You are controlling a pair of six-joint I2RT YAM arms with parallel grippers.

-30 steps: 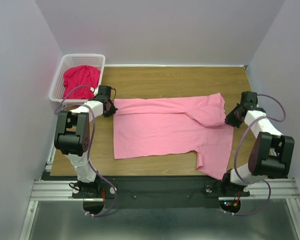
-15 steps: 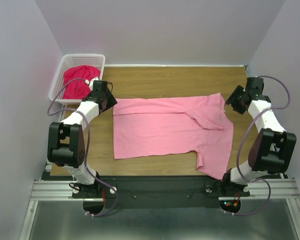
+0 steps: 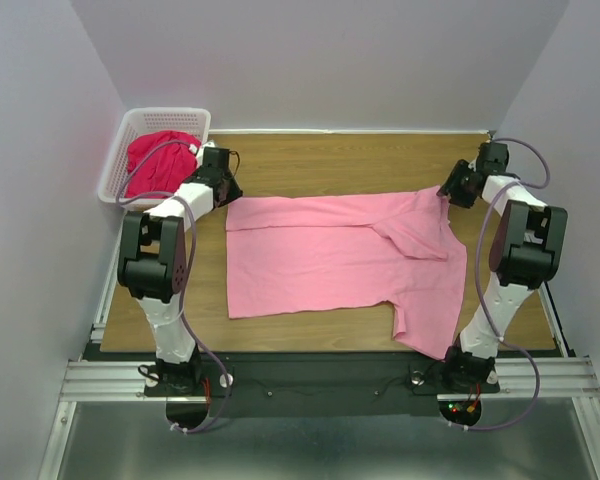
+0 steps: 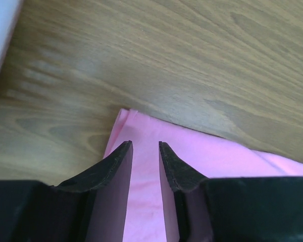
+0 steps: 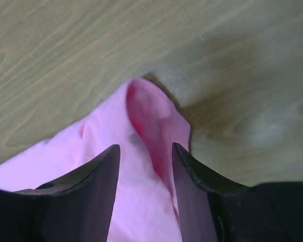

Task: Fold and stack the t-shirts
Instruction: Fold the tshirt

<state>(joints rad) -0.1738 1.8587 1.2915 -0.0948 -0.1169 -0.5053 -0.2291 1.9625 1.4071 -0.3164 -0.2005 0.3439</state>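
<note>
The light pink t-shirt [image 3: 320, 255] lies flat on the wooden table, its right part folded over and a sleeve hanging toward the near edge. My left gripper [image 3: 225, 189] hovers at the shirt's far left corner. In the left wrist view it [image 4: 145, 146] is open, its fingers straddling that pink corner [image 4: 217, 154]. My right gripper [image 3: 448, 190] is at the far right corner. In the right wrist view it [image 5: 145, 148] is open around a raised pink fold [image 5: 106, 136]. The crimson t-shirt [image 3: 160, 160] sits bunched in the basket.
The white lattice basket [image 3: 130, 125] stands at the table's far left corner, just behind my left arm. Grey walls close in on the left, right and back. Bare wood [image 3: 340, 160] shows beyond the pink shirt.
Both grippers went from shut to open. The left moved from the shirt's left edge up to its far left corner. The right moved from the right side to the far right corner.
</note>
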